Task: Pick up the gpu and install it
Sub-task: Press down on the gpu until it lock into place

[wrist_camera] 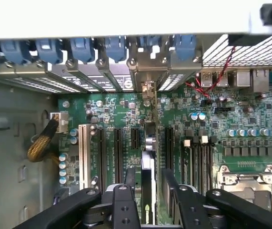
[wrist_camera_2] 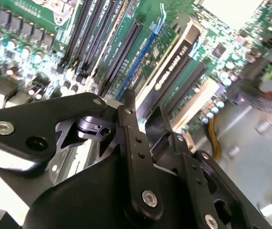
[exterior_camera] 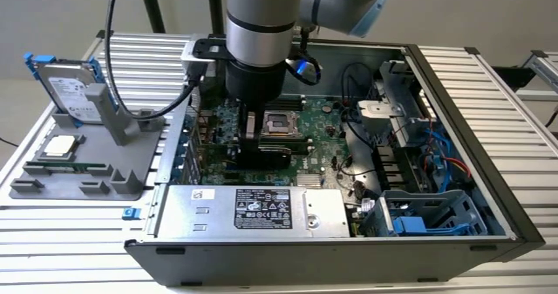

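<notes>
Open computer case [exterior_camera: 453, 196]: pincer [wrist_camera: 147, 183] open around gpu [wrist_camera: 147, 143] upright in motherboard [wrist_camera: 107, 114] slot

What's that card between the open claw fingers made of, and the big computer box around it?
The gpu, seen edge-on between the claw fingers, looks like a circuit board with a matte black plastic cover and a bare metal end bracket. The computer case looks like painted sheet metal: dark grey, with thin folded edges and flat panels.

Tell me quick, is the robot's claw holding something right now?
Gripper: inside the computer case, open and holding nothing, around the gpu, which stands on edge in a motherboard slot.
</notes>
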Motion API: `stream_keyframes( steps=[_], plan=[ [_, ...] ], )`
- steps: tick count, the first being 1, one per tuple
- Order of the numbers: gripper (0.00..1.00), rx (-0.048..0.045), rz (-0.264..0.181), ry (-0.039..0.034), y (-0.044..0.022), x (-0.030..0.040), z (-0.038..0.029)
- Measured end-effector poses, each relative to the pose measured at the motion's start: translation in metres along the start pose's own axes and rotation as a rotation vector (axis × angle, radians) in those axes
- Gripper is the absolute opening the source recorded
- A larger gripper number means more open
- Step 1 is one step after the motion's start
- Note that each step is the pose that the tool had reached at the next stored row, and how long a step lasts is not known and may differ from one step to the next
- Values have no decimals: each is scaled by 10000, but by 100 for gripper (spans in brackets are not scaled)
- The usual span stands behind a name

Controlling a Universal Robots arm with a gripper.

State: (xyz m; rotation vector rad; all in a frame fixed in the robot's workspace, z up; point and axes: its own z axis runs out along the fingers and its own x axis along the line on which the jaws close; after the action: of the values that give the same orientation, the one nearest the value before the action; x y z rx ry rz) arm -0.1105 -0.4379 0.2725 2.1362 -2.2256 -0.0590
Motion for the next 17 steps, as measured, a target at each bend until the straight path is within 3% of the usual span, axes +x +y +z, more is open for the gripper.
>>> stream_keyframes(
  steps=[4,5,17],
  plan=[
    [100,4,-2,-3,11,1,-175],
    [0,3,-1,0,12,1,-186],
    [0,5,0,-2,13,1,-190]
  ],
)
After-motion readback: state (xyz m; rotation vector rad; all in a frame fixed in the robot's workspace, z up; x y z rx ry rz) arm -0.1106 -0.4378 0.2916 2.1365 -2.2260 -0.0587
